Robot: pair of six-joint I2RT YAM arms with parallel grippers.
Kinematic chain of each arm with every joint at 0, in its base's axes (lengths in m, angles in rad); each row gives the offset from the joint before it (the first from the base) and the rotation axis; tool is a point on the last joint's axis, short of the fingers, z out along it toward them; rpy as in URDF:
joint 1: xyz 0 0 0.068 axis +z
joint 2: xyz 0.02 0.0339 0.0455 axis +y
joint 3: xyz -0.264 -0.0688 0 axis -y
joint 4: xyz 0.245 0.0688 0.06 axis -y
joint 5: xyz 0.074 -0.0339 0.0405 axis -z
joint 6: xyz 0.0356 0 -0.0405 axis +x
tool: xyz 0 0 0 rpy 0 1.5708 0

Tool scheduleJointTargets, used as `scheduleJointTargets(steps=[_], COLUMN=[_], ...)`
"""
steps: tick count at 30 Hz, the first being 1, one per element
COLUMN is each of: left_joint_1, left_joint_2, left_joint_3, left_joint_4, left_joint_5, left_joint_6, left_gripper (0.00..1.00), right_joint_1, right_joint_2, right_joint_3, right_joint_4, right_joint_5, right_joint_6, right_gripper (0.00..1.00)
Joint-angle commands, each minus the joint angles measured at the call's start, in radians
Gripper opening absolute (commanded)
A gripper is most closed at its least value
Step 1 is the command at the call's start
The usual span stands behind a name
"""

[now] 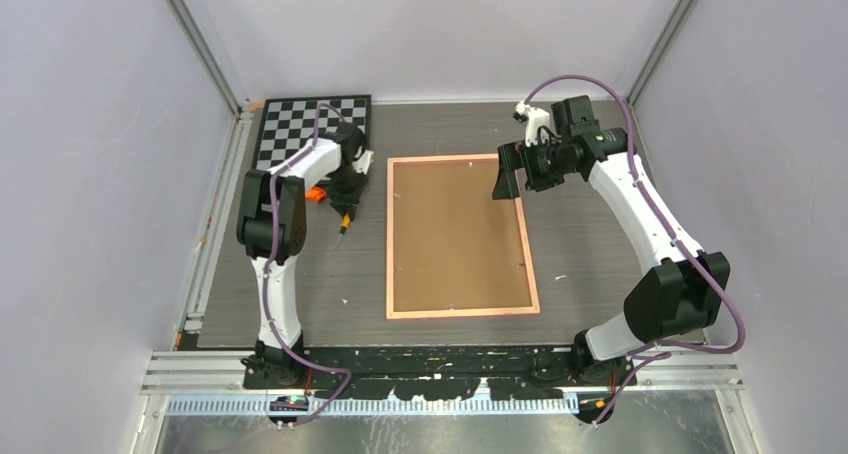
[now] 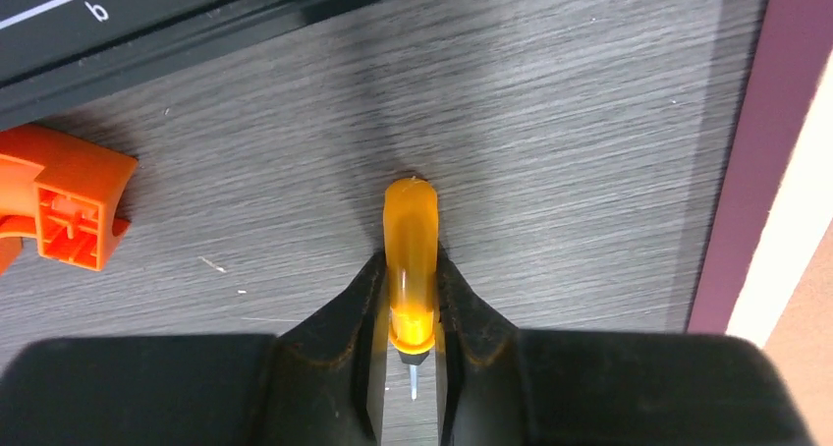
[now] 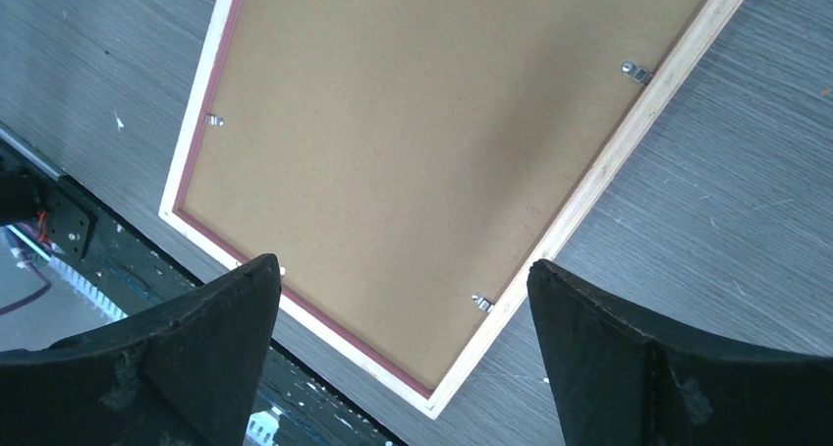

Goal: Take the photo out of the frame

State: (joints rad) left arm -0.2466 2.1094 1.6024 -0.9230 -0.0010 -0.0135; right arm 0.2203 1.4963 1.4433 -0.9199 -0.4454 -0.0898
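Frame (image 1: 455,239) lies flat in the middle of the table (image 1: 300,294), brown fibreboard back up, with small metal clips (image 3: 480,303) along its pink border (the picture side faces down and cannot be seen). The left gripper (image 2: 408,269) sits low over the tabletop just left of the frame, its fingers (image 2: 349,308) pinched on a small amber-handled tool (image 2: 410,240) with a thin metal tip. An orange plastic piece (image 2: 69,205) lies nearby, in front of the chessboard (image 1: 310,124). The right gripper (image 3: 403,269) hangs over the frame's far right corner, jaws spread wide, holding nothing.
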Motion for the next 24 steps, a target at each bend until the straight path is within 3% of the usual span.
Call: scheduleJointTargets(steps=[1,3,10,17,24], left_joint_1=[0.007,0.013,0.065,0.096,0.118], left_joint_2=[0.008,-0.032,-0.414,-0.667,-0.895], left_joint_3=[0.062,0.08,0.047,0.016,-0.17], left_joint_4=[-0.042,-0.058,0.073,0.22,0.606], left_joint_5=[0.05,0.093,0.394,0.639,0.749], left_joint_6=[-0.02,-0.029,-0.136,-0.385,-0.702], left_gripper=[0.09,0.0,0.0,0.0,0.0], right_joint_1=[0.003,0.011,0.092,0.228,0.32], right_joint_2=[-0.043,-0.032,0.044,0.133,0.206], right_joint_3=[0.047,0.083,0.26,0.382,0.423], right_joint_4=[0.028,0.029,0.1,0.236,0.439], right_joint_5=[-0.072,-0.099,-0.201,-0.23,-0.351], right_joint_6=[0.022,0.033,0.144,0.289,0.497], right_gripper=[1.0,1.0,1.0,1.0,0.98])
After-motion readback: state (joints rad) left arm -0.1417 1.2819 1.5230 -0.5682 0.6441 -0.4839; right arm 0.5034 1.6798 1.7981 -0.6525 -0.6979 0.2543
